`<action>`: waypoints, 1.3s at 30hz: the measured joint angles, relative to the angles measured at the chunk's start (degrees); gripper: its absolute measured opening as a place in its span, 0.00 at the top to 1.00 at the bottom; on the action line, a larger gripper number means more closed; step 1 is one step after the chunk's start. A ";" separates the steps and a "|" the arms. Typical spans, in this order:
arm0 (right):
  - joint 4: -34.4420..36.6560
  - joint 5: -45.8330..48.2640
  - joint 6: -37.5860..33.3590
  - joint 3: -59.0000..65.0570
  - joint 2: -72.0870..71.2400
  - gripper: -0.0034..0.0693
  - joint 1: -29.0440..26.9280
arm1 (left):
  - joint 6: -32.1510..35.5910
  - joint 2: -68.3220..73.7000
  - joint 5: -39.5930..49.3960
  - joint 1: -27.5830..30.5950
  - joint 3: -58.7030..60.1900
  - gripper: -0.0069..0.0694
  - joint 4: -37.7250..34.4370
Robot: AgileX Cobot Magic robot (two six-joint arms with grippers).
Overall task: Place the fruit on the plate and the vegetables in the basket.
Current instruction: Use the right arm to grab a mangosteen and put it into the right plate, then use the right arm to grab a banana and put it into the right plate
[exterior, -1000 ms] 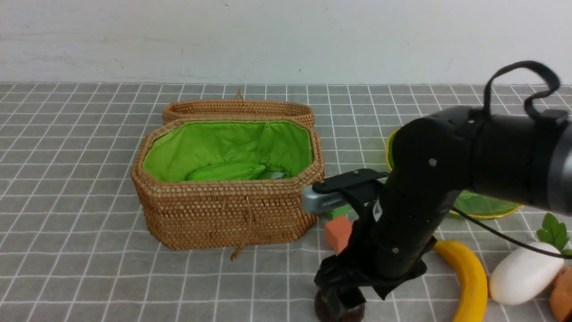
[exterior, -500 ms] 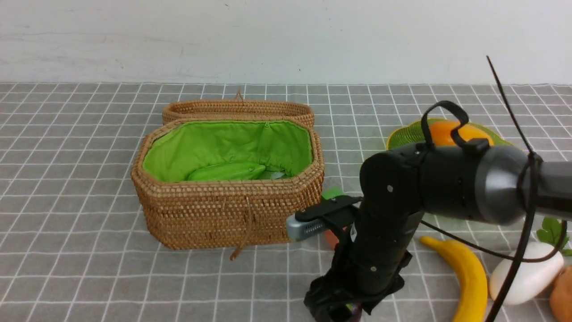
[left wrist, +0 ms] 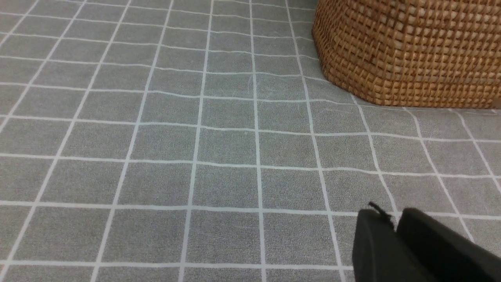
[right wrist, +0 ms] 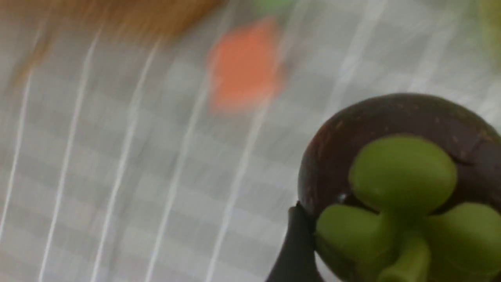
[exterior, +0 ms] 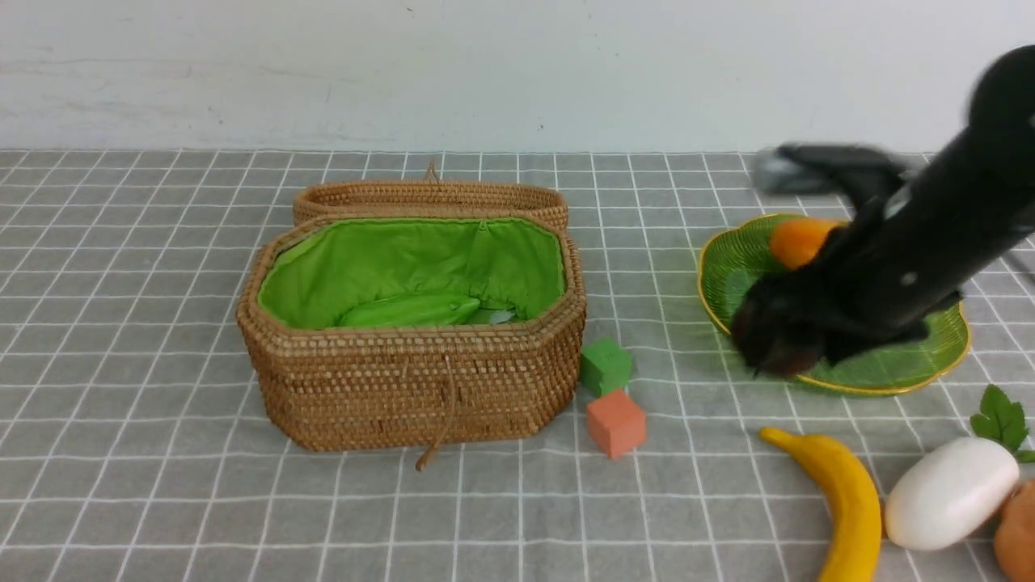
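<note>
Right end effector (exterior: 775, 343) is pinching the mangosteen (right wrist: 391, 176) at the plate's (exterior: 906, 386) left edge, so the middle looks just rightward.

From my seat, the basket (exterior: 412, 380) stands left of centre on the tablecloth (exterior: 162, 501), with its lid (exterior: 428, 198) lying behind it and a gourd (exterior: 408, 309) inside. Just right of the basket's near corner sit two cubes, the far cube (exterior: 605, 365) behind the near cube (exterior: 616, 422). The plate (exterior: 889, 373) lies well to the right, with the mango (exterior: 796, 241) on its far side. My right gripper (exterior: 776, 343) hangs over the plate's near-left edge with the mangosteen (right wrist: 391, 117) in it. Before the plate, running rightward, I see the banana (exterior: 845, 501), the radish (exterior: 950, 491) and the potato (exterior: 1020, 529).
</note>
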 joint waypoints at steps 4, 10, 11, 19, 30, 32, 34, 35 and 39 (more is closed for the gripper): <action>2.21 -10.09 0.00 0.00 3.67 0.22 -4.44 | 0.00 0.00 0.00 0.00 0.00 0.80 0.00; 1.88 -19.90 0.00 0.00 12.06 0.22 -7.25 | 0.00 0.00 0.00 0.00 0.00 0.79 0.00; 1.83 -20.07 0.00 0.00 12.22 0.22 -7.30 | 0.00 0.00 0.00 0.00 0.00 0.79 0.00; 0.87 -20.98 -0.01 0.00 14.31 0.03 -7.30 | 0.00 0.00 0.00 0.00 0.00 0.78 0.00; 0.18 -5.86 -0.06 2.11 4.70 0.12 -6.04 | 0.00 0.00 0.00 0.00 0.00 0.77 0.00; 0.18 -5.44 0.00 5.06 2.23 0.15 -4.41 | 0.00 0.00 0.00 0.00 0.00 0.77 0.00; 0.18 -5.16 0.00 9.59 0.89 0.16 -2.39 | 0.00 0.00 0.00 0.00 0.00 0.76 0.00; 0.07 -5.22 0.00 11.18 0.73 0.16 -1.82 | 0.00 0.00 0.00 0.00 0.00 0.76 0.00; -1.67 -8.90 0.04 16.94 0.73 0.17 -0.68 | 0.00 0.00 0.00 0.00 0.00 0.76 0.00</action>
